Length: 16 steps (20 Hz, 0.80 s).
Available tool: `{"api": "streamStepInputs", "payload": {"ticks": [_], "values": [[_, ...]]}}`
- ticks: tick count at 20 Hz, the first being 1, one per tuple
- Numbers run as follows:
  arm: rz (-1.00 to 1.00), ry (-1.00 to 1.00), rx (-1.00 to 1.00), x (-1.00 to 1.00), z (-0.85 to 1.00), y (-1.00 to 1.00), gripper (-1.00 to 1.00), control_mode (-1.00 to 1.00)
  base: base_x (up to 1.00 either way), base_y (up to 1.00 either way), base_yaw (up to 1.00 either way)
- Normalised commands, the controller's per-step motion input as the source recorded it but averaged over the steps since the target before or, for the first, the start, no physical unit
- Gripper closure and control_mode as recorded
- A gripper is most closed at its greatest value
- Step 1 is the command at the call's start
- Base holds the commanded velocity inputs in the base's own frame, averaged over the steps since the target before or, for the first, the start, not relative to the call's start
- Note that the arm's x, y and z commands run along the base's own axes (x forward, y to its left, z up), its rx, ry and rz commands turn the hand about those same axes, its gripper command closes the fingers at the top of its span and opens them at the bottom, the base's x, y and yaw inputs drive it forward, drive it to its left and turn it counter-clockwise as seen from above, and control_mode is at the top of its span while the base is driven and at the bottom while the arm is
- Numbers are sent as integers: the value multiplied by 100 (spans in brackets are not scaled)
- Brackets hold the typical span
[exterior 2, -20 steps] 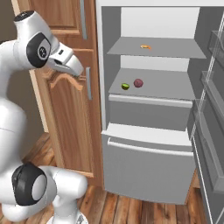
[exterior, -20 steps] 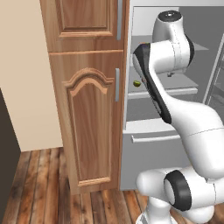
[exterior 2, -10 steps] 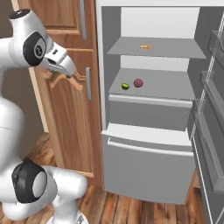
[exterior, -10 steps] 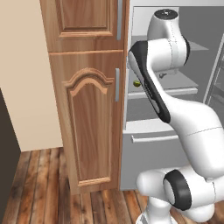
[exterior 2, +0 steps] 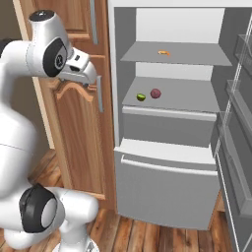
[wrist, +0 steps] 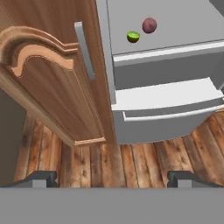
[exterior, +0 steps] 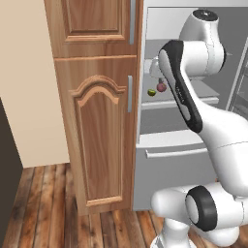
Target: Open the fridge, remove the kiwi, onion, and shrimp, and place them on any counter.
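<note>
- One white arm with dark joints rises from the base, bends at a high elbow, and reaches forward toward the open tall light-grey fridge (exterior 2: 167, 162); in the right base view its upper link sits in front of the brown wooden cabinet (exterior 2: 74, 118).
- Two small dark finger tips (wrist: 41, 178) stand far apart at the bottom corners of the hand view, so the two-finger gripper (wrist: 111, 179) is spread wide with nothing between its jaws.
- The hand camera looks down at the wooden plank floor (wrist: 131, 162), the arched cabinet door with its grey bar handle (wrist: 84, 50), and the fridge's lower part.
- The fridge's white interior is exposed: an upper shelf, a middle shelf and a pull-out bottom drawer (exterior 2: 165, 189) with a long horizontal grip.
- A small lime-green rounded kiwi (exterior 2: 141, 97) lies on the middle shelf near its front left, and it also shows in the hand view (wrist: 133, 36) and the left base view (exterior: 151, 92).
- A small reddish-purple round onion (exterior 2: 155, 93) rests just beside the kiwi, to its right and slightly further back, seen likewise from the hand (wrist: 149, 25) and from the left (exterior: 161, 87).
- A tiny orange curved shrimp (exterior 2: 164, 52) lies on the upper shelf, well apart from the other two.
</note>
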Motion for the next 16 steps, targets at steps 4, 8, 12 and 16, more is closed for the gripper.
{"api": "streamStepInputs", "payload": {"ticks": [4, 8, 12, 16], "values": [[27, 0, 0, 0, 0, 0, -100, -100, 0, 0, 0], [25, 0, 0, 0, 0, 0, -100, -100, 0, 0, 0], [22, 0, 0, 0, 0, 0, -100, -100, 0, 0, 0], [16, 0, 0, 0, 0, 0, -100, -100, 0, 0, 0]]}}
